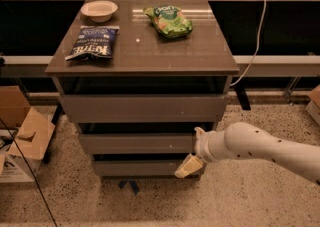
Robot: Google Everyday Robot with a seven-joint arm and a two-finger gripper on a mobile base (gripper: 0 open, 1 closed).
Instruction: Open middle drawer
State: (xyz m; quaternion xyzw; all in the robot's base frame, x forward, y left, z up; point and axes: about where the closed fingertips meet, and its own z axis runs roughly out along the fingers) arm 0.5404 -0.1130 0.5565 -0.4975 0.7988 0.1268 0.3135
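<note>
The middle drawer (pixel 135 143) is the mid-sized grey-brown flat front of three on the cabinet, and it looks closed. The top drawer (pixel 142 108) is above it and the bottom drawer (pixel 135 168) below. My gripper (pixel 194 150) is at the end of the white arm (pixel 260 148) that comes in from the right. It sits at the right end of the middle drawer front and reaches down in front of the bottom drawer's right end. Whether it touches the drawer cannot be seen.
On the cabinet top (pixel 190 51) lie a white bowl (pixel 99 10), a blue chip bag (pixel 94 42) and a green snack bag (pixel 169 21). Cardboard boxes (pixel 22 136) stand on the floor at the left. A cable (pixel 257 36) hangs at the right.
</note>
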